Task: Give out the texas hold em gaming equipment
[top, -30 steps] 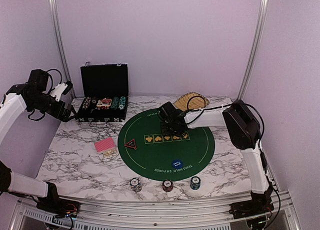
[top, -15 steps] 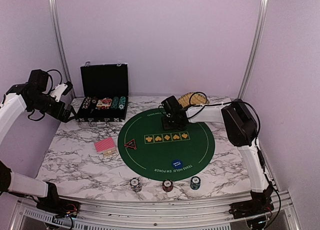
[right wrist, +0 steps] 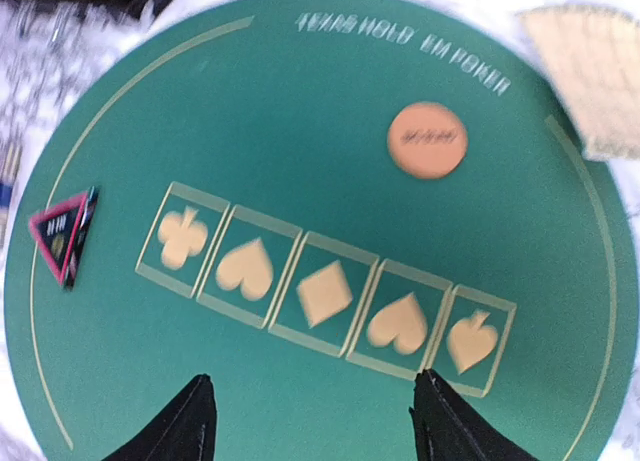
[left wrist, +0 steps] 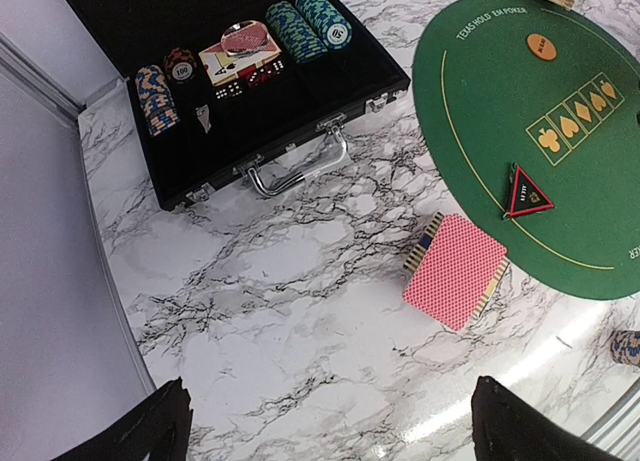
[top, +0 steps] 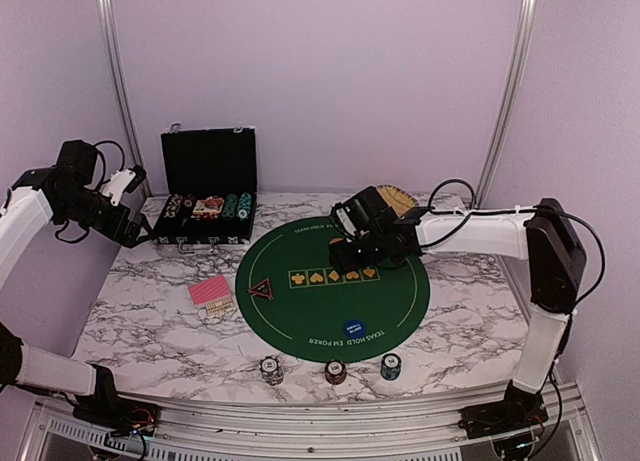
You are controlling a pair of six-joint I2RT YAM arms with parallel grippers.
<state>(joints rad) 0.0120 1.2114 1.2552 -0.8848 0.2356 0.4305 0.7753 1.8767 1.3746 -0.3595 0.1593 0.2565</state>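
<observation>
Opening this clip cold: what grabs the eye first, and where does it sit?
The round green poker mat fills the middle of the marble table, with the right gripper hanging open above its row of suit boxes and an orange disc button lying on the felt near the far edge. At the back left an open black case holds rows of chips, and a pink-backed deck lies on the marble beside the mat's left edge.

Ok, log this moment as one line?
left claw: open, empty, over table | right claw: open, empty, over green mat | orange disc: on mat | cards: stacked beside mat
</observation>
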